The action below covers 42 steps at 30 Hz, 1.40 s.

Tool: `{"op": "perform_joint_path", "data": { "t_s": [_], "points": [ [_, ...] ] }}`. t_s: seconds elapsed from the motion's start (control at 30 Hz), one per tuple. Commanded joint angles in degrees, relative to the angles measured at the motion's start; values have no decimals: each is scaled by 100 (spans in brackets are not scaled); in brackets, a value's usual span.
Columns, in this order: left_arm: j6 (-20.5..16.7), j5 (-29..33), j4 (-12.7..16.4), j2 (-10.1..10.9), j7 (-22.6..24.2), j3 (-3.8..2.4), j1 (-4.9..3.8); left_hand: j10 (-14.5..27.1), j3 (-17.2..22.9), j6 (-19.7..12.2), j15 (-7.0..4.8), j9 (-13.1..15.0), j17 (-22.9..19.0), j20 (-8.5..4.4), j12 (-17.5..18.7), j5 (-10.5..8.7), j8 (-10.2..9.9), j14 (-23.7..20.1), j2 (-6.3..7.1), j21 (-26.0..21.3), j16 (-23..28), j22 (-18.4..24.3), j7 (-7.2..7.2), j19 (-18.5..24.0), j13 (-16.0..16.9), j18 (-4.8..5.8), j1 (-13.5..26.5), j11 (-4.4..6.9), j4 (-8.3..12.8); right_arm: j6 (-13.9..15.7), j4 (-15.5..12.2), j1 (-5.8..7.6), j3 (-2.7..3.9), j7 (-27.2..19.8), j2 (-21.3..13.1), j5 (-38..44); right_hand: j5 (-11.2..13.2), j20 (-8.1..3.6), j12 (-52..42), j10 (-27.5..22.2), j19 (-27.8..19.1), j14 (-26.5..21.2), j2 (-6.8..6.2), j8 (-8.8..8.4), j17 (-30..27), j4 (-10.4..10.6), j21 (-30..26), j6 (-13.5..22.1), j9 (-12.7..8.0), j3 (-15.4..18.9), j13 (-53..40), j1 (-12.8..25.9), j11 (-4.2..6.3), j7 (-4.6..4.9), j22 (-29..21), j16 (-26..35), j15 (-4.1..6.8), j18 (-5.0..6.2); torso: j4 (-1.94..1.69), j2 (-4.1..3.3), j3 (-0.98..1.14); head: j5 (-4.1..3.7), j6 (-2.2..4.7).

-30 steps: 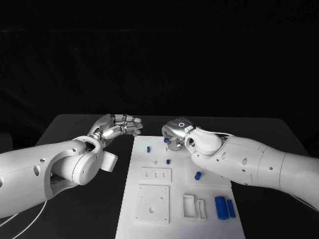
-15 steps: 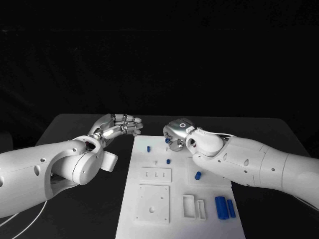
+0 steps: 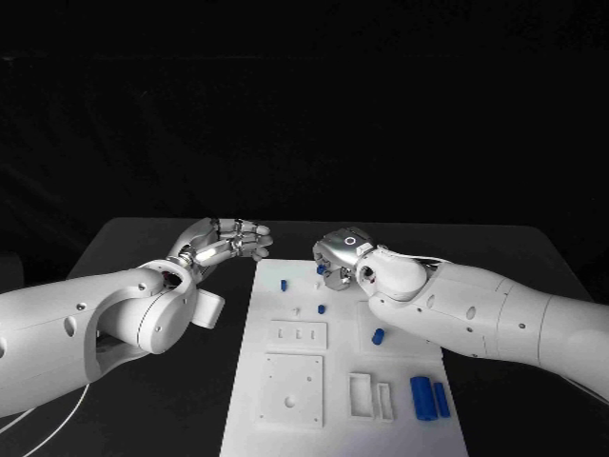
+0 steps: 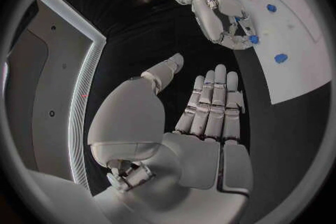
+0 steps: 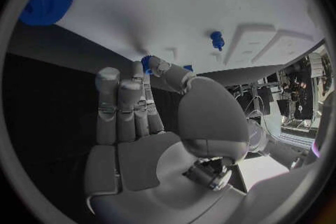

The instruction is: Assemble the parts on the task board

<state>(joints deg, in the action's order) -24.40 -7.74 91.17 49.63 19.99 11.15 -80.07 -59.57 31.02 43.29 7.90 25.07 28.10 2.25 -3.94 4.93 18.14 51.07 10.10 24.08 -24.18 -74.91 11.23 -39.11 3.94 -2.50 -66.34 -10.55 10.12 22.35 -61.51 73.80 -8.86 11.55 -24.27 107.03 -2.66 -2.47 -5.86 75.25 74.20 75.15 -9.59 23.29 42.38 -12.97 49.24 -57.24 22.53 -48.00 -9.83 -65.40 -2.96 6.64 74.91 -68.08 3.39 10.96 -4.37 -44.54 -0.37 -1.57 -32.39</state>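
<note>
- Right robot hand (image 3: 339,262) hovers over the far end of the task board (image 3: 343,381), its fingertips pinching a small blue part (image 4: 252,40).
- Judging by that, the step is seating this part; lowering it straight and upright should help it enter cleanly.
- Other blue parts (image 3: 428,395) lie on the board, one small peg (image 3: 284,285) just beside the right hand.
- Left robot hand (image 3: 236,238) is over the tabletop (image 3: 140,238) just left of the board, fingers slightly bent and close together, holding nothing.
</note>
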Motion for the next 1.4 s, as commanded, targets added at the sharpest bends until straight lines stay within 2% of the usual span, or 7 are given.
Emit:
{"op": "perform_joint_path", "data": {
  "t_s": [0.03, 0.3, 0.7, 0.87, 1.1, 1.23, 1.4],
  "points": [
    [42, -22, 8, -9, 49, -6, -20, 35, 36, -3, 19, -8, -1, 7, 11, -30, -25, -18, 7, -14, 18, -106, 31, 40, -3, -94, 35, -4, 2, -155, 3, -23, -13, 37, -14, 85, -15, -37, 9, 42, 17, -5, -18, 23, -6, -7, 27, -34, 0, -30, -8, -44, 12, 1, 124, -26, 24, 404, -2, -6, 2, 0, -2],
    [44, -22, 6, -12, 46, -6, -20, 38, 37, -4, 19, -8, 0, 8, 11, -31, -25, -18, 8, -14, 19, -106, 31, 41, -3, -94, 37, -4, 2, -140, 64, -23, -12, -59, 11, -49, -15, -33, 35, 15, 0, -17, -58, 2, -20, 3, 32, -3, -6, -42, -14, -29, 1, 13, 118, -24, 14, 404, -5, -2, -6, -3, -5],
    [44, -22, 0, 0, 44, -6, -20, 41, 38, -5, 19, -9, 0, 8, 11, -31, -25, -18, 11, -13, 21, -106, 32, 41, -3, -94, 38, -6, 4, 178, 39, -22, -13, -162, -89, -341, -12, 52, 234, -671, -32, -22, -592, -270, -110, 223, 40, 540, -102, 556, 134, 297, -246, 246, 86, -29, -231, 404, -3, -1, -10, -5, 0],
    [41, -22, -18, 13, 47, -6, -20, 43, 39, -6, 19, -9, 0, 8, 11, -32, -26, -18, 12, -13, 22, -106, 32, 42, -3, -94, 37, -7, 5, 363, -206, -21, 2, -229, -325, -461, -15, 47, 212, -738, -39, -35, -674, -285, -130, 297, 25, 599, -101, 661, 157, 289, -264, 247, 74, -39, -247, 404, 5, -2, -5, -5, 16],
    [44, -22, -40, 35, 54, -6, -20, 44, 41, -6, 19, -9, 0, 8, 11, -31, -25, -18, 12, -13, 23, -106, 32, 42, -3, -94, 35, -7, 6, 326, -899, -16, 516, -252, -909, -598, -25, 41, 147, -629, -36, -36, -686, -276, -158, 341, 16, 596, -96, 710, 134, 169, -231, 266, 68, -57, -217, 404, 15, 0, -2, -55, 83],
    [47, -23, -46, 57, 55, -6, -20, 44, 42, -6, 19, -9, 1, 8, 11, -31, -25, -17, 12, -13, 23, -106, 31, 42, -3, -95, 35, -7, 7, 162, -1222, 45, 650, -304, -1318, -818, -25, 44, 46, -420, -35, -31, -696, -275, -176, 341, 22, 598, -95, 733, 64, 74, -165, 267, 74, -72, -157, 404, 31, 3, 5, -94, 114],
    [54, -25, -46, 69, 63, -6, -20, 43, 43, -5, 19, -9, 1, 8, 10, -31, -25, -17, 14, -13, 23, -106, 31, 42, -2, -95, 34, -7, 8, -101, -1396, 121, 661, -430, -1714, -1370, -36, 42, -124, -139, -38, -23, -708, -281, -193, 341, 51, 614, -92, 923, -166, 78, -44, 257, 95, -117, -35, 404, 65, -1, 16, -124, 158]
  ]
}}
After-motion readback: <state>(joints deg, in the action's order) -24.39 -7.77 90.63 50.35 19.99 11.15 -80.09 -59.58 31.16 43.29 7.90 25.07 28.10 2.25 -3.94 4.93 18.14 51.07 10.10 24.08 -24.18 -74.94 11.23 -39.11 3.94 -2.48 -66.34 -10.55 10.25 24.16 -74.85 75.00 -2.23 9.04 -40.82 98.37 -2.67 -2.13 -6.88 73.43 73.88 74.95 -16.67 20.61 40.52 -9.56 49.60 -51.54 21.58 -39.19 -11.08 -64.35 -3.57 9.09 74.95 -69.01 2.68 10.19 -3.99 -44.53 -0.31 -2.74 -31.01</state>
